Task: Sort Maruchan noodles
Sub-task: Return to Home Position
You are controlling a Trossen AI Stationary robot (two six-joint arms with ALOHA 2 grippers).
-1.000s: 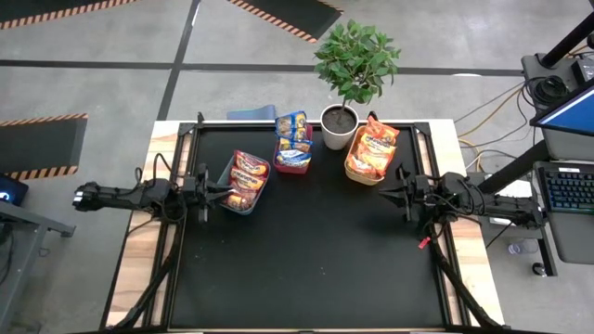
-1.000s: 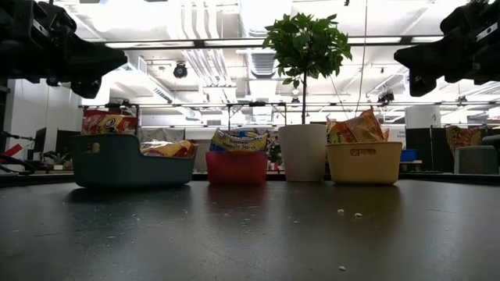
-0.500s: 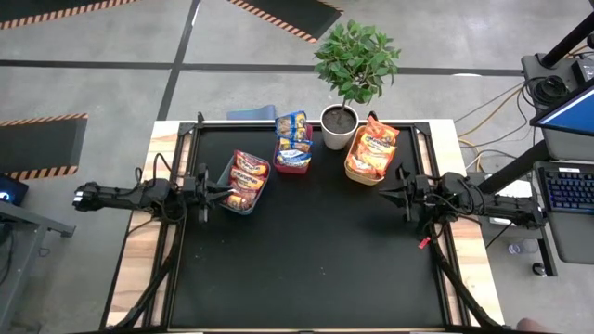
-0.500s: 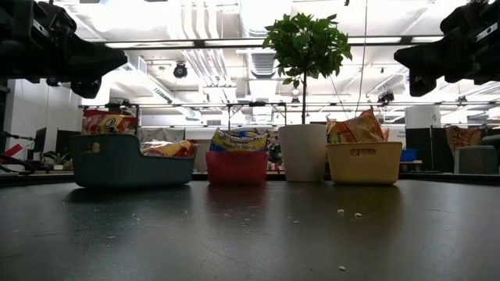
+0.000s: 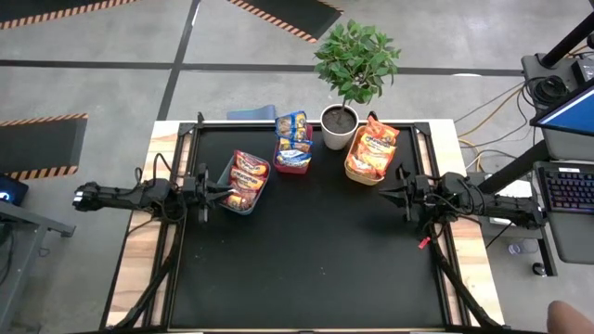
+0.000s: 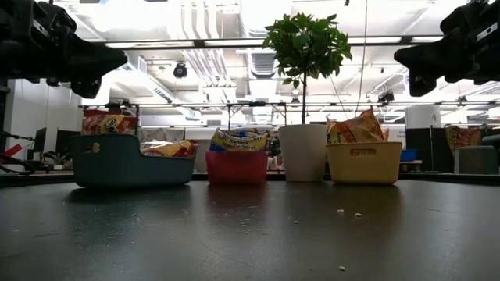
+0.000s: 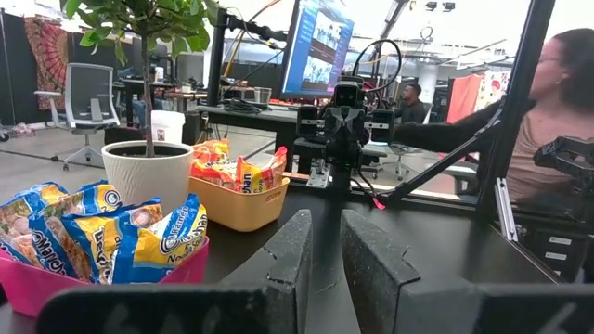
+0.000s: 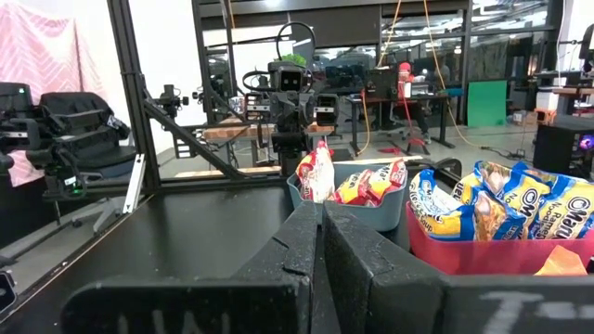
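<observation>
The Maruchan noodles lie in three bins along the table's far side. Red-maroon packets (image 5: 247,176) are in the teal bin (image 6: 117,164), blue-yellow packets (image 5: 293,139) in the red bin (image 6: 237,168), and orange packets (image 5: 371,147) in the yellow bin (image 6: 364,162). My left gripper (image 5: 225,190) (image 7: 325,223) hovers level at the table's left side, just before the teal bin. It has a narrow gap between its fingers and nothing in it. My right gripper (image 5: 380,192) (image 8: 316,211) hovers level at the right side, shut and empty.
A white pot (image 5: 340,125) with a green plant stands between the red and yellow bins. A few crumbs (image 6: 348,212) lie on the black tabletop (image 5: 306,260), which is bare in its middle and near part. A person (image 7: 557,121) sits beyond the table's right side.
Both arms and all the packets have kept still. Part of a person has come into the high view's lower right corner, off the table.
</observation>
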